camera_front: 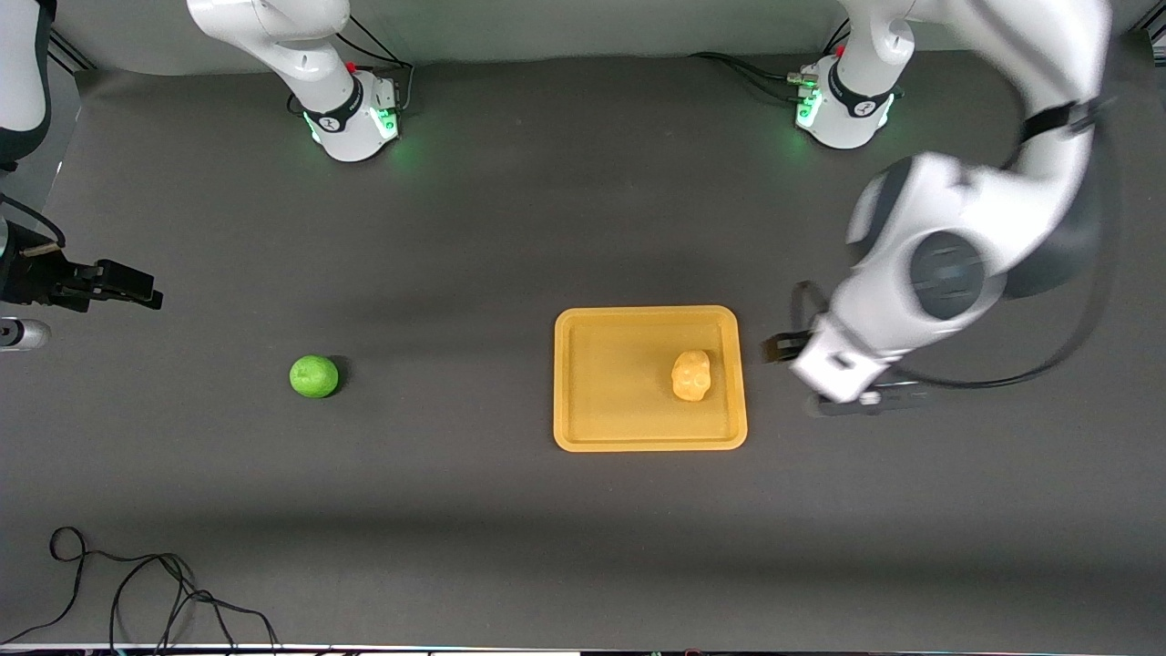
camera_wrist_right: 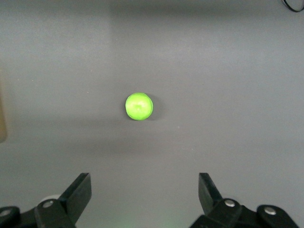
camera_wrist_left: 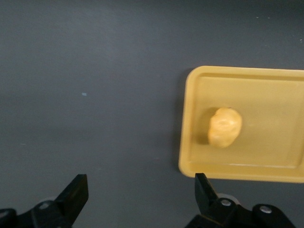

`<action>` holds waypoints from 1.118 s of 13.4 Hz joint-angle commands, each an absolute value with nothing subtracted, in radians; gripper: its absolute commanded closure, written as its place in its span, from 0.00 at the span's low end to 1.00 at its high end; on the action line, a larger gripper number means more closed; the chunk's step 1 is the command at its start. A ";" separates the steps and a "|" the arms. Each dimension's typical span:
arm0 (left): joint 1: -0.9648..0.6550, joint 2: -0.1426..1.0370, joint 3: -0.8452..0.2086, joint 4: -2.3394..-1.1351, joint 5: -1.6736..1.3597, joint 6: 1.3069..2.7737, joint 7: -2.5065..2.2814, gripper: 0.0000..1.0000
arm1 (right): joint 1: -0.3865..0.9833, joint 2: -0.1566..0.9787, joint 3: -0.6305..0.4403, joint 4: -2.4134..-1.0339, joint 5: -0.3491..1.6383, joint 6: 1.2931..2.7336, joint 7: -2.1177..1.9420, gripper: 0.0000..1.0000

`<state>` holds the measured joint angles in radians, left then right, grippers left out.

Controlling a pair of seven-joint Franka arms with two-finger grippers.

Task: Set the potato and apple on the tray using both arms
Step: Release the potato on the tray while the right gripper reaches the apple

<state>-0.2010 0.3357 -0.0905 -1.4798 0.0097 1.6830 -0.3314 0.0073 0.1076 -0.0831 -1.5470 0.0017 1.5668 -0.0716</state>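
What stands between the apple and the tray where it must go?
Nothing visible does. The apple lies on bare table toward the right arm's end, the tray beside it holds only the potato, and both grippers are elsewhere.

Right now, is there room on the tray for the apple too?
Yes. The potato sits at the tray's end toward the left arm; the half toward the apple is bare. The left gripper is clear of the tray's potato end.
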 commanded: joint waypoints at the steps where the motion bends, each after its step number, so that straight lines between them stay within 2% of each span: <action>1: -0.068 0.282 -0.097 -1.460 0.009 1.588 -0.113 0.01 | 0.018 0.084 -0.091 -1.607 -0.002 1.620 -0.049 0.00; 5: 0.090 0.236 -0.097 -1.375 0.018 1.436 0.046 0.01 | 0.025 0.058 -0.084 -1.785 0.006 1.832 -0.046 0.00; 10: 0.141 0.163 -0.097 -1.377 0.015 1.396 0.069 0.02 | 0.090 0.009 -0.089 -2.201 0.052 2.317 -0.015 0.00; 15: 0.158 0.170 -0.097 -1.379 0.005 1.408 0.067 0.02 | 0.094 0.168 -0.092 -2.316 0.087 2.639 -0.014 0.00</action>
